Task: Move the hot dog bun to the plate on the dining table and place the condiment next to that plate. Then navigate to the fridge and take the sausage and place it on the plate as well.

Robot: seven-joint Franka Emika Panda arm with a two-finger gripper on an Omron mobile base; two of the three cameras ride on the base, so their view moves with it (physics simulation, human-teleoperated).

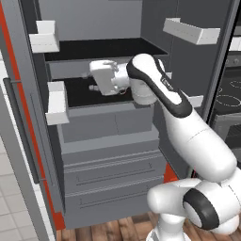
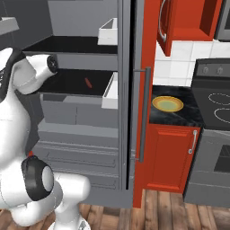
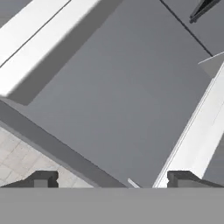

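Glossy white rounded arm (image 1: 197,141) seen at right of the left base view, black bands at the joints, small markings on the upper black band, boxy white hand (image 1: 104,76), dark blocky fingertips (image 3: 43,178).

A sausage (image 2: 88,82) is seen lying on the black fridge shelf (image 2: 67,83), toward its right edge, well back from the front.
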